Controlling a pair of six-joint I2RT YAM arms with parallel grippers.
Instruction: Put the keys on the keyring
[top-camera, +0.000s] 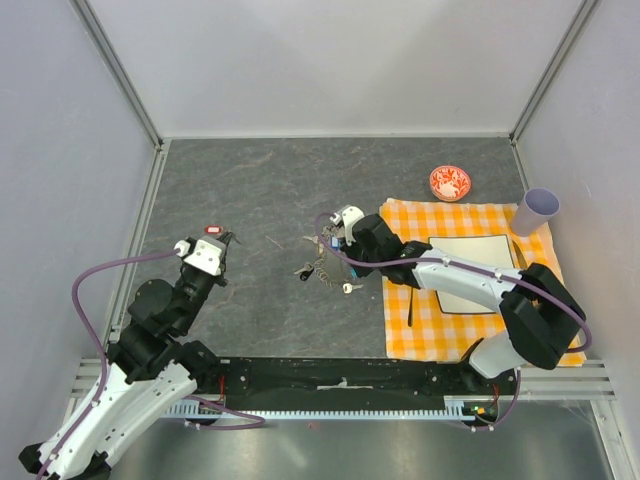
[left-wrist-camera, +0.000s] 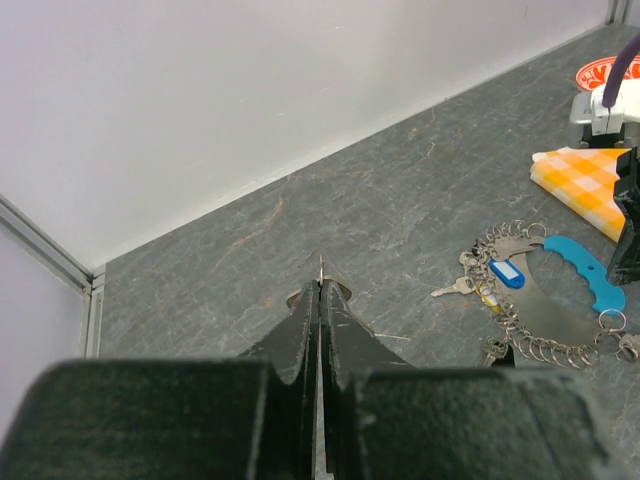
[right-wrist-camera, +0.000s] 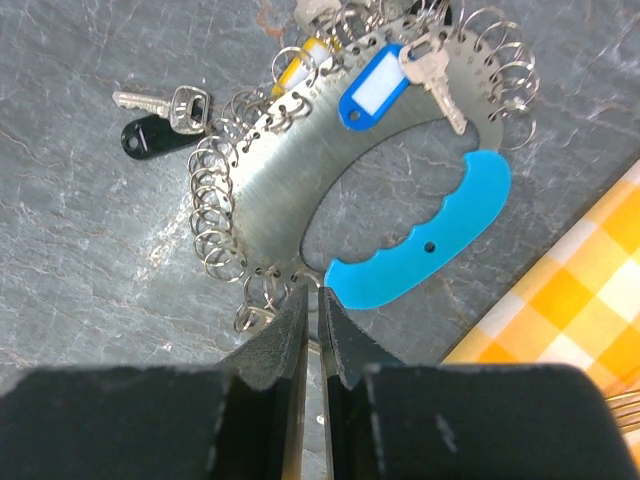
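- The right gripper has its jaws a thin slit apart, tips at the edge of the keyring; whether they pinch it I cannot tell.
- The cyan handle lies just right of the tips, and the split rings fan ahead-left.
- The black-headed key sits beyond those rings, seemingly unthreaded.
- The left gripper is pressed together, well apart from the keyring.
- Best to steady the crescent flat, so one ring stands clear for threading.

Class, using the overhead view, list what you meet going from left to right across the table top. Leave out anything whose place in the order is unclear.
left claw → keyring → red-and-white bowl → lilac cup
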